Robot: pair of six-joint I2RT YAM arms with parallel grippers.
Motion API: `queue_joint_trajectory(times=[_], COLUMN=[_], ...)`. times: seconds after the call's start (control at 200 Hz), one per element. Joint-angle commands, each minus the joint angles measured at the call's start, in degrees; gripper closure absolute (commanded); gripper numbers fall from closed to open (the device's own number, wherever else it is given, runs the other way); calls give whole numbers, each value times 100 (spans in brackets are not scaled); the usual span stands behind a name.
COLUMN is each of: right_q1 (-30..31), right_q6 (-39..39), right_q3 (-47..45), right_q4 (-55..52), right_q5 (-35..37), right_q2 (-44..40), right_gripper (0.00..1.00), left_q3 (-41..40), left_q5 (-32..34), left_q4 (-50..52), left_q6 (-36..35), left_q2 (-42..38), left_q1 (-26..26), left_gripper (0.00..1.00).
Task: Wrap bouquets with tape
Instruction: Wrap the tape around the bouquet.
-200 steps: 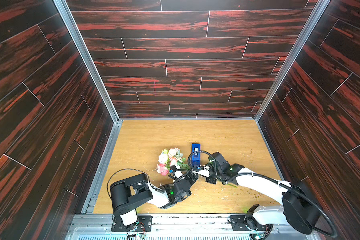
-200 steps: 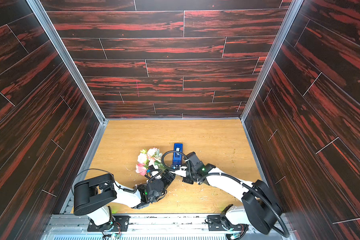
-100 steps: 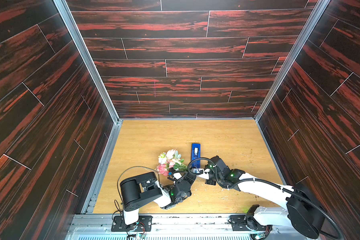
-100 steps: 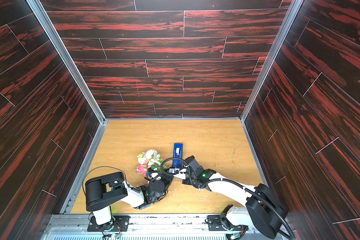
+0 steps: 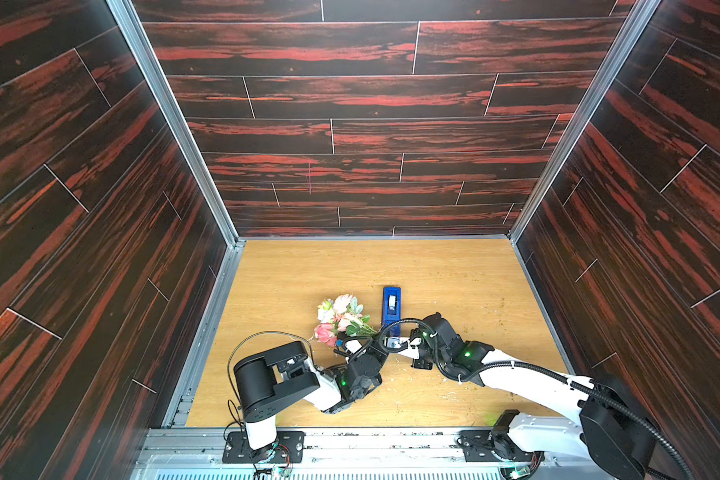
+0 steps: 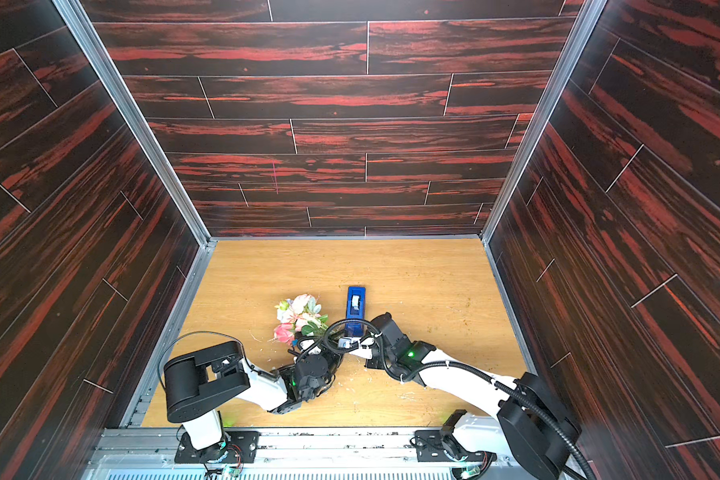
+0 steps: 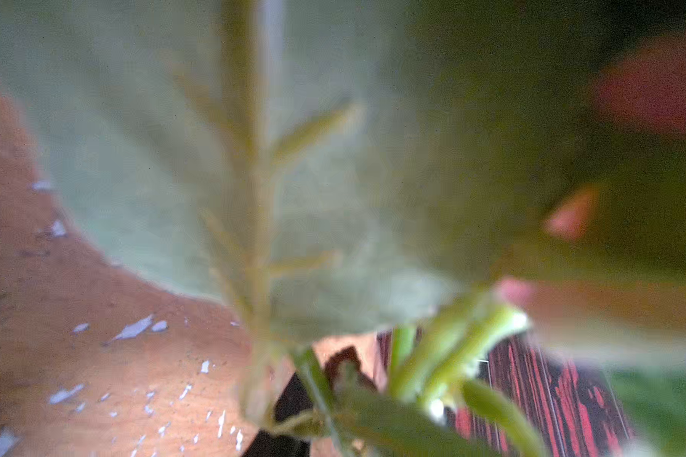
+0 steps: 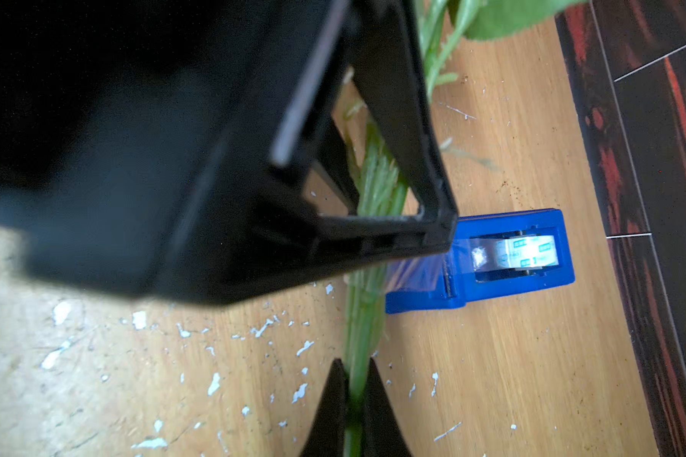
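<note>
When clamping the bouquet [image 5: 341, 318], seat the left gripper [image 5: 348, 347] round the stems [image 8: 367, 316] below the leaves [image 8: 503, 16] and squeeze softly; grip there unclear, hidden among foliage. Leave the tape [image 5: 391, 305], just right of the bouquet, unbumped. With the right gripper [image 8: 353, 393] pinched shut on the stem ends, pull taut for the wrap.

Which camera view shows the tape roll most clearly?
The right wrist view: the tape roll sits close and sharp in its blue holder. Both top views show it only as a tiny pale spot. The left wrist view misses it.
</note>
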State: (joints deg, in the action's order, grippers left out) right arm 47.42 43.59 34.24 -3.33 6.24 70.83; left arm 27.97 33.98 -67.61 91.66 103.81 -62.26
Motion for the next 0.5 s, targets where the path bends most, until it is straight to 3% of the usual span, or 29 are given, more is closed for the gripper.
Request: queue_joint_trajectory(times=[0.0,0.281,0.311,0.351,0.376,0.436,0.496], right_q1=[128,123,119,112,105,16,-214], right_q6=[237,239,215,141,105,36,-51], right_q3=[-69,49,158,381,505,834,1181], right_q4=[-58,-369,-591,-975,-1182,-1708,-2155], right_q5=[-388,-718,-834,-1017,-1090,-1419,-1906], right_q2=[-279,-237,-200,-154,-126,-126,-117], right_gripper=[100,100,92,63,53,41,38], left_q3=[138,218,218,203,193,176,165], left_q5=[58,-39,-40,-69,-84,-156,-243], left_q4=[-21,-20,-16,-40,-49,-80,-144], left_q6=[8,-132,-137,-160,-172,-207,-253], left_q2=[92,152,148,148,151,156,171], left_q1=[196,235,233,235,236,236,233], left_gripper=[71,89,91,92,93,94,95])
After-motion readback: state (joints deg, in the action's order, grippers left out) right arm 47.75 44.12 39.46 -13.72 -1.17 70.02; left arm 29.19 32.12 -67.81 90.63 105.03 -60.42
